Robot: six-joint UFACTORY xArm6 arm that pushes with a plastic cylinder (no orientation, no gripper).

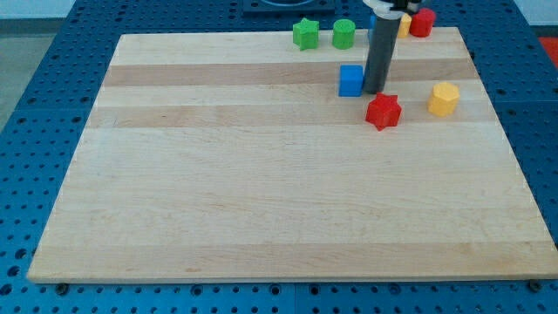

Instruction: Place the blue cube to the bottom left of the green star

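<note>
1. Red star (383,111): lying nearest, just below my tip (376,92).
2. Blue cube (350,80): sitting near worktop (261,201) top edge, touching tip's left.
3. Green star (305,34): waiting up-left of cube.
4. Jaws: none fitted; nothing pinching.

A single camera looks down at a slant from the near edge of the wooden table (261,209), facing twelve o'clock, far enough back to frame nearly the whole top.
</note>
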